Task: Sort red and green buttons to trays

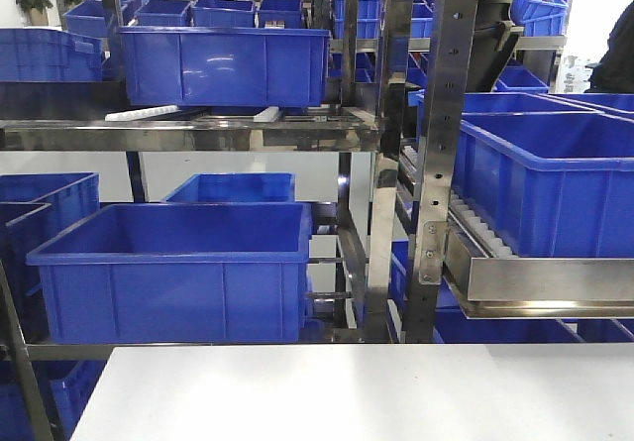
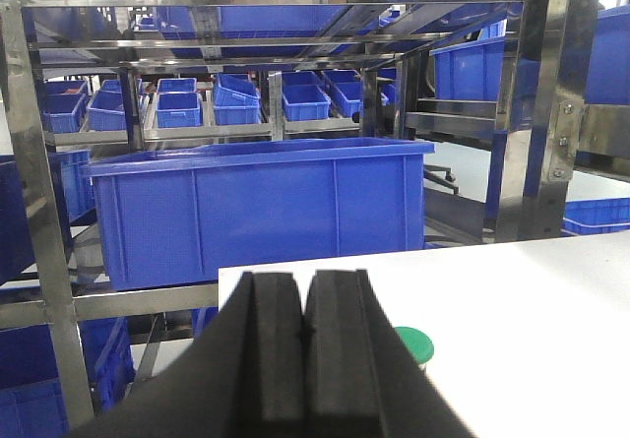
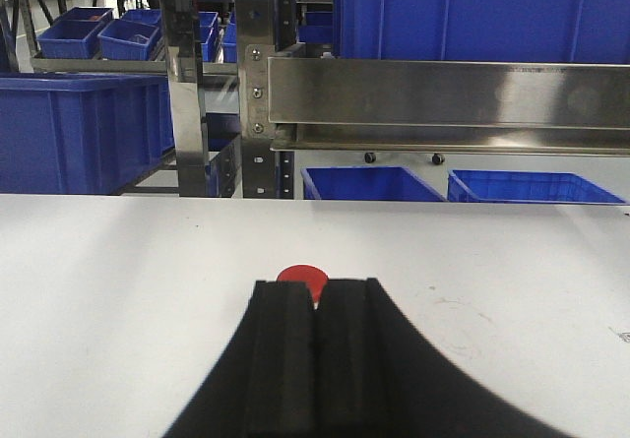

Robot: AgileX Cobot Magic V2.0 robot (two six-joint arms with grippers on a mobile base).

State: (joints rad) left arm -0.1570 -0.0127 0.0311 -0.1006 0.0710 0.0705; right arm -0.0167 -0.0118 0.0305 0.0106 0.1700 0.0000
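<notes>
Jaws together: left gripper (image 2: 303, 285), right gripper (image 3: 315, 290); one green button (image 2: 417, 344), one red button (image 3: 302, 278).

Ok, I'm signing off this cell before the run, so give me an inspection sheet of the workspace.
Surface: white table, bare in the front view.
Job's things: green button by the left gripper; red button just ahead of the right gripper.
Clutter: nothing seen.
Grippers: both shut, holding nothing.
Cables: nothing seen.
Surroundings: steel racks holding blue bins behind the table.
</notes>
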